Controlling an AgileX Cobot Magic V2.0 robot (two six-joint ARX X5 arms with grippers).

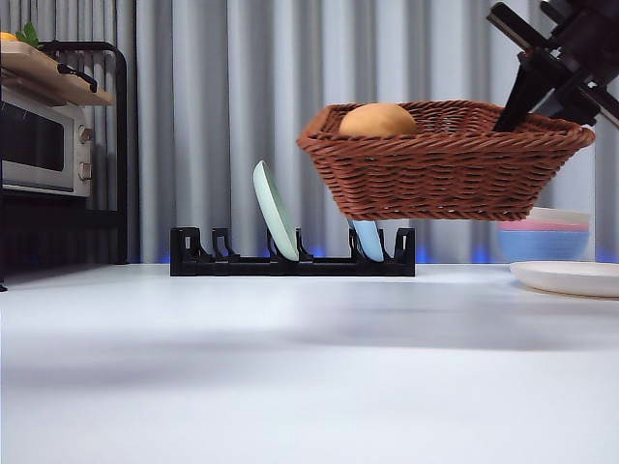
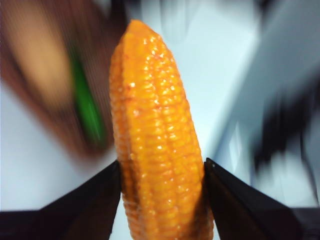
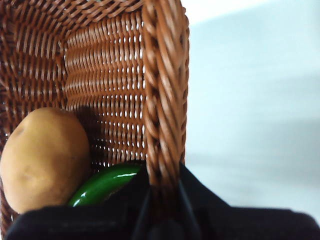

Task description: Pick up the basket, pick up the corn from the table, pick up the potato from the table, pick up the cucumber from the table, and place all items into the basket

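Observation:
The reddish-brown wicker basket (image 1: 445,169) hangs in the air above the white table (image 1: 290,367). My right gripper (image 1: 517,116) is shut on its braided rim (image 3: 162,100) at the right side, one jaw inside and one outside. Inside lie the tan potato (image 1: 377,120) (image 3: 45,157) and the glossy green cucumber (image 3: 105,182). My left gripper (image 2: 162,200) is shut on the orange-yellow corn (image 2: 155,150), which stands upright between its jaws. Behind the cob, the left wrist view shows the basket (image 2: 60,130) with the cucumber (image 2: 87,107) as a blur. The left gripper is out of the front view.
A black dish rack (image 1: 290,261) stands at the back of the table holding a pale green plate (image 1: 274,210) and a blue one (image 1: 368,239). A microwave (image 1: 39,145) sits at far left. Stacked bowls (image 1: 546,237) and a white plate (image 1: 571,277) are at right.

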